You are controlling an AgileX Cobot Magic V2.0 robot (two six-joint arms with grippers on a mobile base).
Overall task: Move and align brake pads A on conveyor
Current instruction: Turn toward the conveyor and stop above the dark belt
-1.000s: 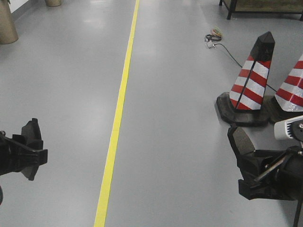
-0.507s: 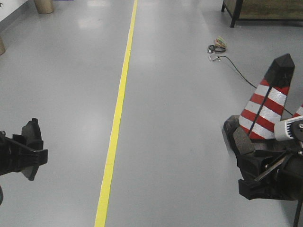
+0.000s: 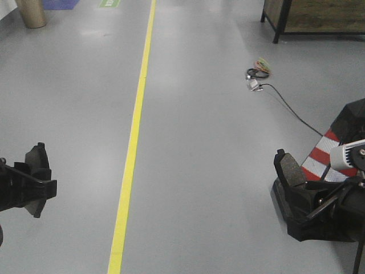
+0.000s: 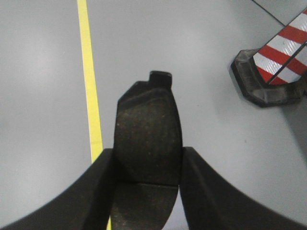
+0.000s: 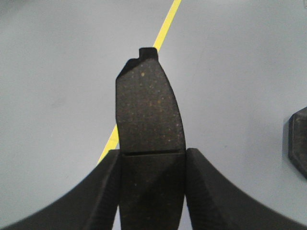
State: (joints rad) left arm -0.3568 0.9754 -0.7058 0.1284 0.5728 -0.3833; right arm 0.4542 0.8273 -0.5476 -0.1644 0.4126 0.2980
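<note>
1. Since a second ago the striped cone (image 3: 337, 151) has slid from the middle right to the right edge of the front view, where only one cone now shows, half cut off; the yellow floor line (image 3: 132, 149) has shifted a little left and the cable (image 3: 285, 103) on the floor now sits lower in view.
2. Both arms hold the same places in the front view as before, low at the left and right edges, over the grey floor (image 3: 199, 171).
3. The left gripper (image 4: 146, 177) is pinching a brake pad (image 4: 147, 136) by its long edges, its fingers (image 4: 98, 191) pressed against each side; the pad's rough face and centre groove face the wrist camera.
4. The right gripper (image 5: 152, 175) likewise clamps a second brake pad (image 5: 148, 112) between its fingers (image 5: 208, 191), the groove lying level with the fingertips.
5. In the left wrist view the cone's black base (image 4: 261, 86) stands to the far right of the pad, well apart from it.
6. A dark shape (image 5: 298, 141) at the right edge of the right wrist view may be the cone's base; too little shows to be sure.
7. No conveyor shows in any view; both pads are held off the floor.
</note>
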